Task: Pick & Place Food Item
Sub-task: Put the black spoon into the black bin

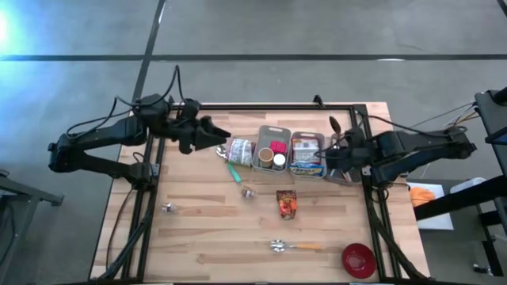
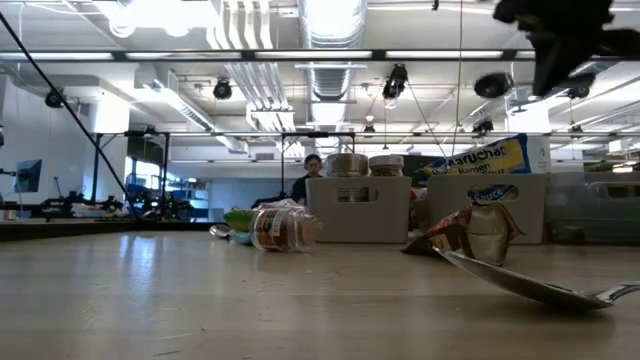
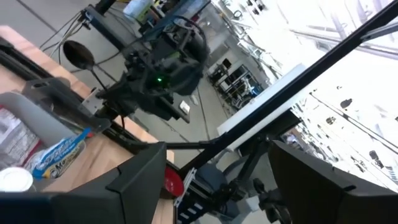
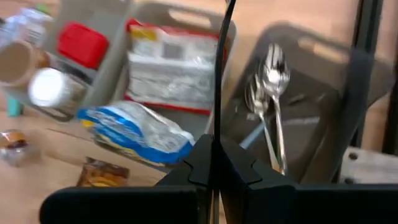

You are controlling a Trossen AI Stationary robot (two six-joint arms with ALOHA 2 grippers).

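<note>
Still on the Tabletop: Food Items Wait Outside the Bins

Midway at best, the sorting job shows loose food yet to be placed. A jar [image 1: 240, 150] lies tipped on its side on the wooden tabletop [image 1: 206, 229], just beside the first grey bin [image 1: 272, 131], and a small snack packet [image 1: 287, 203] sits nearer the front, well apart from the bins. The left gripper [image 1: 212, 131] hovers high above the tabletop, well away from the jar, its jaws spread and empty. The right gripper [image 1: 331, 161] is clenched on the thin handle of a long dark spoon, poised over the utensil bin [image 4: 348, 106] that holds spoons [image 4: 268, 81]. A middle bin [image 1: 306, 138] already carries packaged food. A spoon [image 1: 295, 247] and a red bowl [image 1: 358, 260] lie near the front edge. No food item is in hand.
</note>
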